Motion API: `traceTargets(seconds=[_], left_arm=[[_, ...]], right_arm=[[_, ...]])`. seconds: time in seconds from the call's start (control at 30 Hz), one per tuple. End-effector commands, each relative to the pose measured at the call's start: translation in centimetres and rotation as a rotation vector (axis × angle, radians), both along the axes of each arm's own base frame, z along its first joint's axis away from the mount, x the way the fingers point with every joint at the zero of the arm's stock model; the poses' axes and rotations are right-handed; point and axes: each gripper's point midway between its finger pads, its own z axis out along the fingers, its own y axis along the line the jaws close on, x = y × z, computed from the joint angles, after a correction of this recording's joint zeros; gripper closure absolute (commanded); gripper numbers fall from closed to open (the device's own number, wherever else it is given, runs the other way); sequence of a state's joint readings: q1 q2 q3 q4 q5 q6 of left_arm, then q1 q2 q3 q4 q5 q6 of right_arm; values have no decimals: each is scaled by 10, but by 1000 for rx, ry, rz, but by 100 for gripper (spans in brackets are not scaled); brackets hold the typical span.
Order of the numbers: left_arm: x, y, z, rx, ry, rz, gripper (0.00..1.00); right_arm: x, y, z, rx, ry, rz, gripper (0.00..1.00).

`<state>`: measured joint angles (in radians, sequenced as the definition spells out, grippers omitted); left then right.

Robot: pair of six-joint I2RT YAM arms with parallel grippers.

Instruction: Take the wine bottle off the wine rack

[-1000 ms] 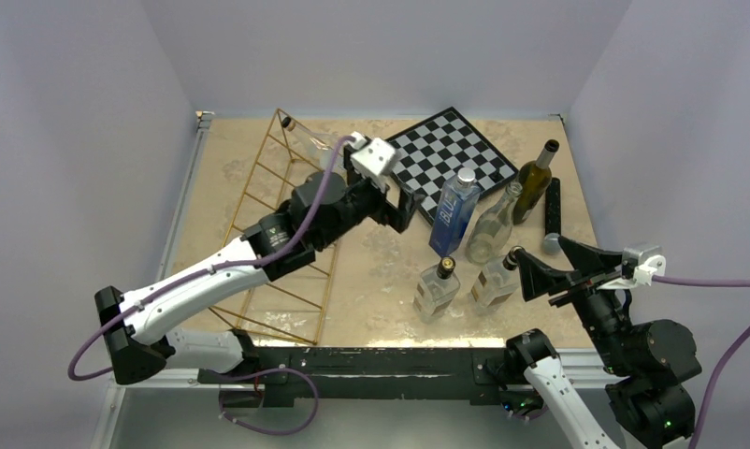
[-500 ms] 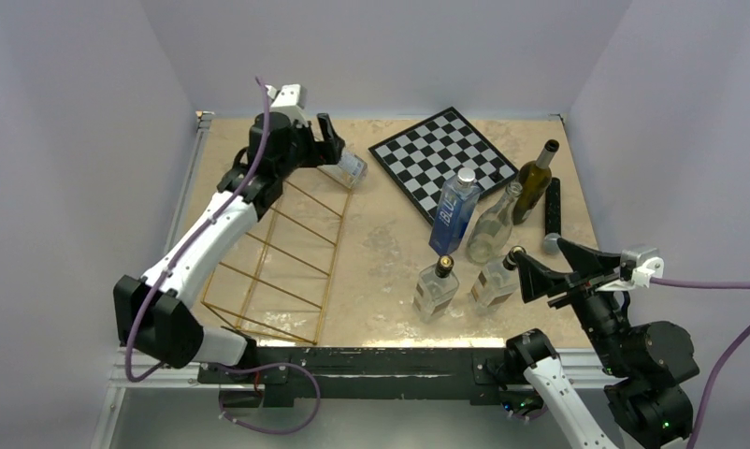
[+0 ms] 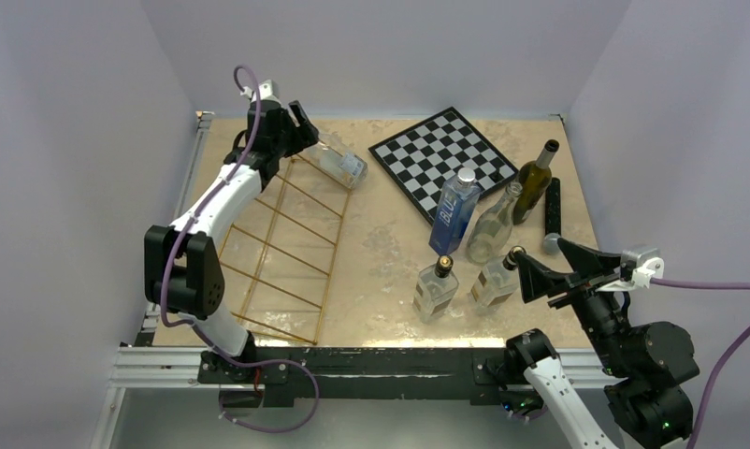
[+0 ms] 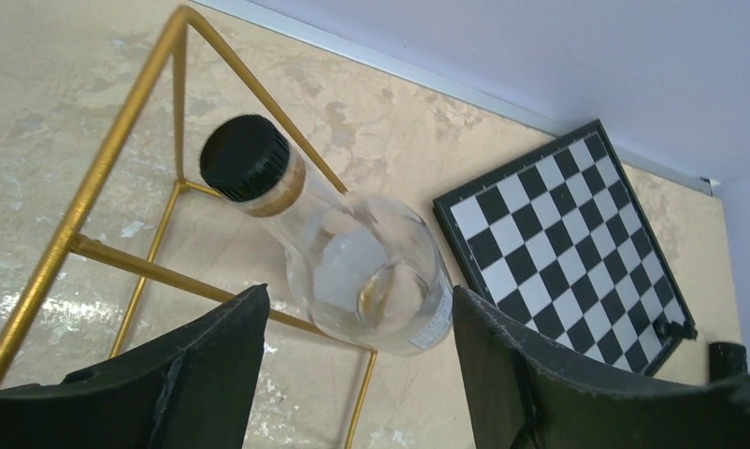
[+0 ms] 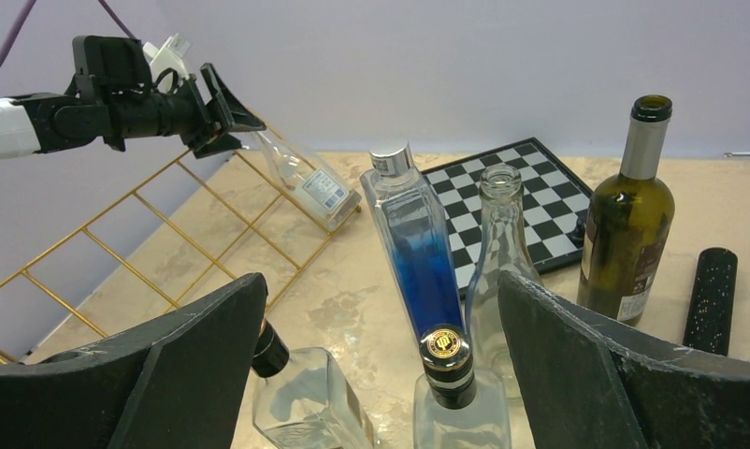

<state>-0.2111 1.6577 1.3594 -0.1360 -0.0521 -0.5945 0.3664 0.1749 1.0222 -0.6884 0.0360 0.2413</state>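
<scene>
The wine bottle (image 4: 371, 271) is clear glass with a black cap and leans tilted on the far corner of the gold wire wine rack (image 3: 278, 243), cap toward the left wall. My left gripper (image 3: 304, 134) hovers at its neck end. In the left wrist view the left gripper (image 4: 360, 292) is open, its fingers (image 4: 212, 365) flanking the bottle without touching it. From the right wrist the bottle (image 5: 306, 182) and rack (image 5: 119, 243) show at the far left. My right gripper (image 3: 542, 257) is open and empty at the near right, over standing bottles.
A chessboard (image 3: 443, 154) lies at the back. A blue bottle (image 3: 454, 210), a clear bottle (image 3: 493, 224), a dark green bottle (image 3: 535, 182) and two square clear bottles (image 3: 437, 290) stand at the right. A black cylinder (image 3: 553, 206) lies by the right edge.
My left arm has swung from the table's middle to the far left corner, above the bottle on the rack. Its jaws have narrowed. The right arm has not moved.
</scene>
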Motion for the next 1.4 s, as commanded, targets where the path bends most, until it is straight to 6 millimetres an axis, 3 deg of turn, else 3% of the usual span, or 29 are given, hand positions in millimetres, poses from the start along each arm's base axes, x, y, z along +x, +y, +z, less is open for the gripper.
traceTargets(seconds=[0.0, 0.57, 0.97, 1.37], left_arm=[[22, 13, 29, -19, -109, 111, 27], [48, 22, -2, -43, -69, 176, 34], [62, 16, 4, -96, -176, 165, 34], [67, 16, -4, -99, -178, 170, 37]], right_arm=[[-1, -4, 9, -3, -36, -15, 1], [4, -5, 7, -11, -27, -29, 1], [9, -2, 9, -19, -18, -26, 1], [14, 1, 9, -24, -12, -22, 1]])
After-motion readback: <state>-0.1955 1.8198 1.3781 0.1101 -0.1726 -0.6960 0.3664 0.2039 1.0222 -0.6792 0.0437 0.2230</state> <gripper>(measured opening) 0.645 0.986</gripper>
